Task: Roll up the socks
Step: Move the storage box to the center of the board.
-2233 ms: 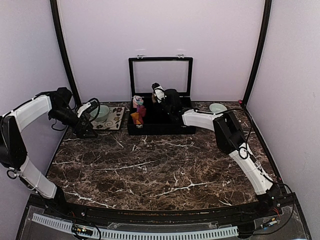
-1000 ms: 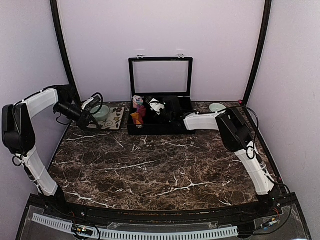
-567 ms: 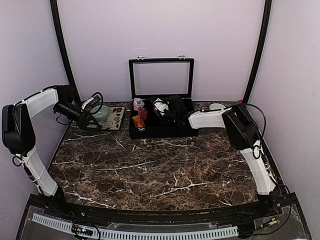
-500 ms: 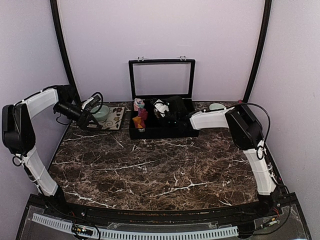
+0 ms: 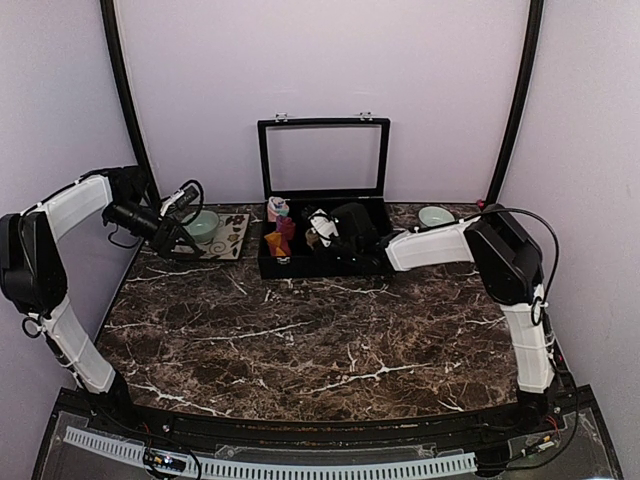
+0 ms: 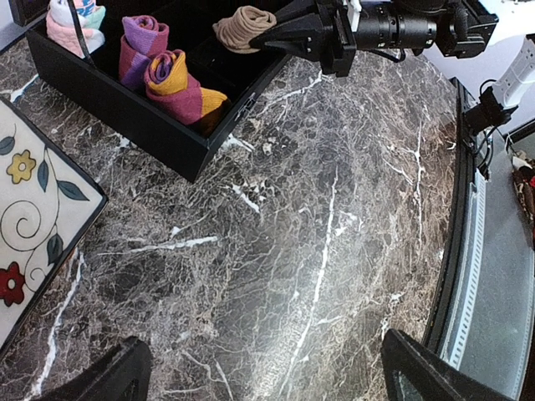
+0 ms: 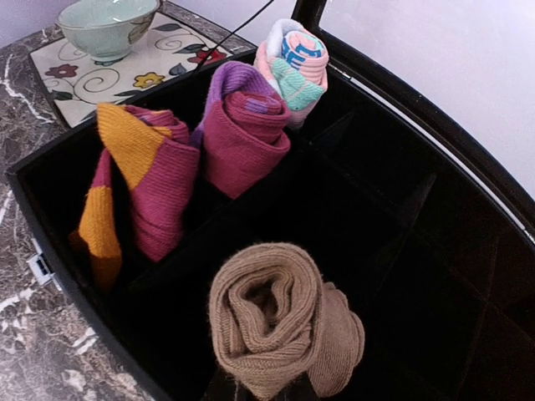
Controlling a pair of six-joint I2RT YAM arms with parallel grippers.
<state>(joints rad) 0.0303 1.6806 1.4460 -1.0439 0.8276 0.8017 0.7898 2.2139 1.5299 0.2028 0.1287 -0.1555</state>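
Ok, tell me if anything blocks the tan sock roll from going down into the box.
Nothing visible does. The right gripper holds the tan sock roll over the black box, and the compartment around it looks empty; the red-maroon rolls sit in compartments beside it, apart.

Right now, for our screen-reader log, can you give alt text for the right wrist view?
A rolled tan sock hangs pinched in the right gripper over a black divided box; behind it, a rolled maroon-orange sock, a rolled maroon-purple sock and a pink-blue bundle sit in compartments.
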